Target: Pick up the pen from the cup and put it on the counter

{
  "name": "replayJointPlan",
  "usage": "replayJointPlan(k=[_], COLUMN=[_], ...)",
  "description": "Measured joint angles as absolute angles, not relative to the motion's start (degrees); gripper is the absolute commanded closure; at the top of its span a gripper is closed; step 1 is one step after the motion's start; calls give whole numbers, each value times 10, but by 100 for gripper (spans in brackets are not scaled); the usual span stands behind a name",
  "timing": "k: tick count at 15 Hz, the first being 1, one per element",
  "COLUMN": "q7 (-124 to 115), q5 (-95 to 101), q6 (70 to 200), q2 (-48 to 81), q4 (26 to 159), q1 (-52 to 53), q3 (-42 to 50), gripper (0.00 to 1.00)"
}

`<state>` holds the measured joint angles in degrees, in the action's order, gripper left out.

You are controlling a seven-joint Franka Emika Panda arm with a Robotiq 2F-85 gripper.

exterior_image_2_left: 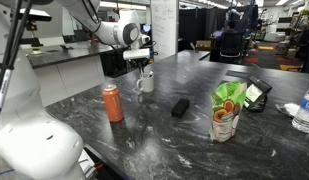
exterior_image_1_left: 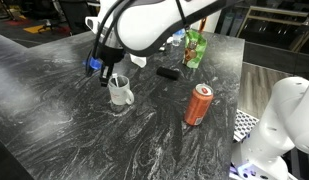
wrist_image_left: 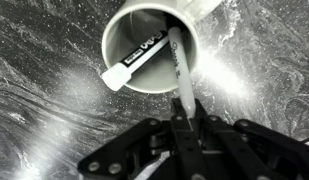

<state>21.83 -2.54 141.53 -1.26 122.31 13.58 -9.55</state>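
The white cup (exterior_image_1_left: 121, 92) stands on the dark marble-veined counter (exterior_image_1_left: 74, 140); it also shows in an exterior view (exterior_image_2_left: 145, 82). In the wrist view I look down into the cup (wrist_image_left: 119, 30). A thin pen (wrist_image_left: 178, 65) leans out of it over the near rim and runs between my jaws. My gripper (wrist_image_left: 184, 118) is shut on the pen's upper end, just above the cup, as both exterior views show (exterior_image_1_left: 106, 78) (exterior_image_2_left: 142, 66). A second marker with a white cap (wrist_image_left: 134, 62) lies across the inside of the cup.
An orange-red can (exterior_image_1_left: 198, 104) (exterior_image_2_left: 112, 102) stands near the cup. A short black block (exterior_image_1_left: 167, 73) (exterior_image_2_left: 179, 106) lies on the counter. A green snack bag (exterior_image_1_left: 196, 48) (exterior_image_2_left: 227, 110) and a water bottle (exterior_image_2_left: 306, 110) stand further off.
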Motion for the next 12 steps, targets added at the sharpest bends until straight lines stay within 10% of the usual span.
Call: replayJointPlan(k=[12], q7=[171], q5=[93], q6=[1375], q2=[-42], q4=[1151], q1=[138], q3=[-115], gripper=[98])
